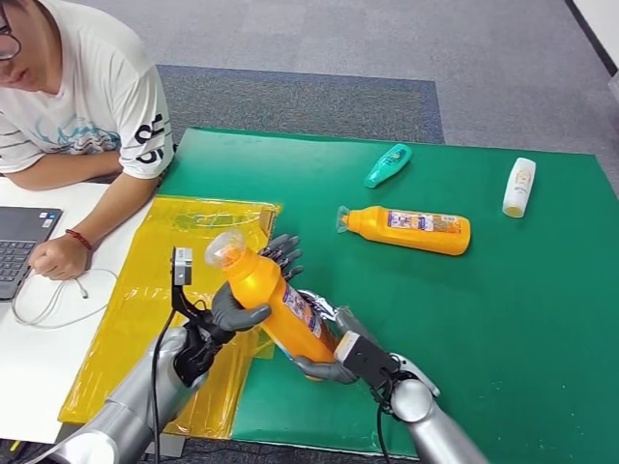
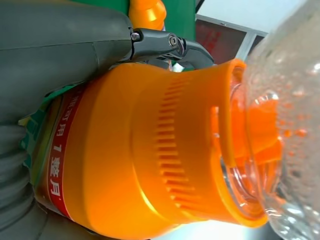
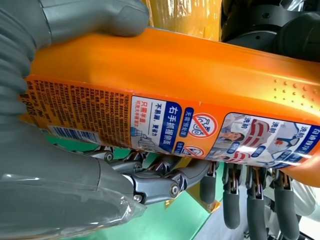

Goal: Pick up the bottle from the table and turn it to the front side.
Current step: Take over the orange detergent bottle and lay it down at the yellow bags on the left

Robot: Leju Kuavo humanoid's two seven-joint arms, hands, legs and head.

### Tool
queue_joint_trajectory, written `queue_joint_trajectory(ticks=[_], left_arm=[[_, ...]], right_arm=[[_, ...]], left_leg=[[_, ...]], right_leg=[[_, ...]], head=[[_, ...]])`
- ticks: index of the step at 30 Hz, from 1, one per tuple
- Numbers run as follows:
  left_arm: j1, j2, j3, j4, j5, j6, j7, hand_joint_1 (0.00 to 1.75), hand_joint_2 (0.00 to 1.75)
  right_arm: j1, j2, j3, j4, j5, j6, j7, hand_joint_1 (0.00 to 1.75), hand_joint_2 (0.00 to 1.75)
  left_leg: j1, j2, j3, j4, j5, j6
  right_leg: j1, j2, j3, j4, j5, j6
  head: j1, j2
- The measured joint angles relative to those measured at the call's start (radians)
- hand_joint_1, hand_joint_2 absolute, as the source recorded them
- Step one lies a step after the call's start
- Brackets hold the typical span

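An orange bottle [image 1: 272, 295] with a clear cap [image 1: 224, 248] hangs tilted above the green table [image 1: 511, 319], cap end up and toward the person. My left hand [image 1: 235, 311] grips its upper body just below the cap, thumb across the front. My right hand [image 1: 330, 360] holds the base end from below. In the left wrist view the ribbed orange shoulder [image 2: 132, 150] lies against my left hand [image 2: 56, 45]. The right wrist view has a printed label with a barcode on the bottle [image 3: 170, 75], held in my right hand [image 3: 56, 175].
A second orange bottle [image 1: 409, 230] lies on its side mid-table. A teal bottle [image 1: 388, 165] and a white bottle [image 1: 518, 187] lie farther back. A yellow plastic sheet [image 1: 138, 290] covers the table's left edge. A person [image 1: 80, 106] sits at left by a laptop [image 1: 22, 242].
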Motion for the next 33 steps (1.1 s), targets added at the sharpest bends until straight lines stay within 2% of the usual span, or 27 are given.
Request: queue_joint_trajectory(ticks=[3, 4, 7, 8, 26, 27, 30, 31, 33], left_arm=[[-0.001, 0.000, -0.001, 0.003, 0.002, 0.002, 0.000, 0.00, 1.75], [-0.001, 0.000, -0.001, 0.004, 0.003, 0.002, 0.000, 0.07, 1.75], [-0.001, 0.000, -0.001, 0.008, 0.007, 0.004, -0.001, 1.37, 1.75], [-0.001, 0.000, -0.001, 0.009, 0.009, 0.006, -0.001, 1.75, 1.75], [0.015, 0.000, -0.001, 0.010, 0.019, 0.028, -0.017, 1.75, 1.75], [0.016, 0.000, -0.001, 0.010, 0.020, 0.028, -0.017, 1.75, 1.75], [0.020, 0.000, -0.001, 0.010, 0.021, 0.029, -0.018, 1.75, 1.75], [0.021, 0.000, -0.001, 0.010, 0.021, 0.030, -0.018, 1.75, 1.75], [0.024, 0.001, 0.000, 0.010, 0.021, 0.034, -0.019, 1.75, 1.75]], right_arm=[[-0.002, 0.000, 0.001, 0.000, 0.004, -0.002, 0.001, 1.75, 1.75], [-0.002, 0.000, 0.002, 0.000, 0.005, -0.002, 0.002, 1.75, 1.75], [-0.002, 0.000, 0.003, 0.000, 0.010, -0.009, 0.004, 1.75, 1.75], [-0.002, 0.000, 0.004, 0.000, 0.013, -0.013, 0.006, 1.75, 1.75], [0.004, 0.000, 0.018, 0.001, 0.036, -0.042, 0.014, 1.75, 1.75], [0.005, 0.000, 0.018, 0.001, 0.036, -0.043, 0.014, 1.44, 1.75], [0.008, 0.000, 0.018, 0.001, 0.038, -0.044, 0.014, 0.13, 1.75], [0.009, 0.000, 0.019, 0.001, 0.039, -0.044, 0.014, 0.00, 1.75], [0.012, 0.000, 0.019, 0.001, 0.041, -0.044, 0.014, 0.00, 1.75]], left_leg=[[0.000, 0.000, 0.000, 0.000, 0.000, 0.000], [0.000, 0.000, 0.000, 0.000, 0.000, 0.000], [0.000, 0.000, 0.000, 0.000, 0.000, 0.000], [0.000, 0.000, 0.000, 0.000, 0.000, 0.000], [0.000, 0.000, 0.000, 0.000, 0.000, 0.000], [0.000, 0.000, 0.000, 0.000, 0.000, 0.000], [0.000, 0.000, 0.000, 0.000, 0.000, 0.000], [0.000, 0.000, 0.000, 0.000, 0.000, 0.000], [0.000, 0.000, 0.000, 0.000, 0.000, 0.000]], right_leg=[[0.000, 0.000, 0.000, 0.000, 0.000, 0.000], [0.000, 0.000, 0.000, 0.000, 0.000, 0.000], [0.000, 0.000, 0.000, 0.000, 0.000, 0.000], [0.000, 0.000, 0.000, 0.000, 0.000, 0.000], [0.000, 0.000, 0.000, 0.000, 0.000, 0.000], [0.000, 0.000, 0.000, 0.000, 0.000, 0.000], [0.000, 0.000, 0.000, 0.000, 0.000, 0.000], [0.000, 0.000, 0.000, 0.000, 0.000, 0.000], [0.000, 0.000, 0.000, 0.000, 0.000, 0.000]], head=[[0.000, 0.000], [0.000, 0.000], [0.000, 0.000], [0.000, 0.000], [0.000, 0.000], [0.000, 0.000], [0.000, 0.000], [0.000, 0.000], [0.000, 0.000]])
